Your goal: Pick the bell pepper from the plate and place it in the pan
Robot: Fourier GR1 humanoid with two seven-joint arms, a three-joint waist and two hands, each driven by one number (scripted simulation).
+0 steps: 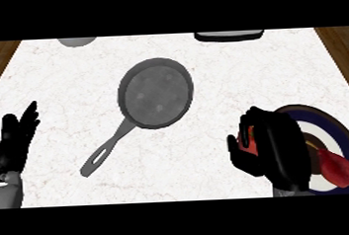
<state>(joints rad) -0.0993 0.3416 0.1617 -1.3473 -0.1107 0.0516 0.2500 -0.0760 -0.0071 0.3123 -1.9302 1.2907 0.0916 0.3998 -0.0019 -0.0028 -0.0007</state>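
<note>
The dark grey pan [156,92] lies mid-counter, its handle [105,151] pointing to the lower left. At the right edge sits a plate [337,123] with a dark blue rim. My right hand [277,152] hangs over the plate's left part with its fingers and thumb curled, and red bell pepper [245,136] skin shows between them. A second red patch [339,170] lies on the plate beside the wrist; I cannot tell whether it belongs to the same pepper. The hand hides the rest. My left hand [14,141] rests open at the left edge, fingers up.
A grey bowl [77,41] is cut off by the top edge of my view at the upper left. A black and white object [229,35] sits at the top edge right of centre. Wooden floor shows past both side edges of the white marble counter [227,77].
</note>
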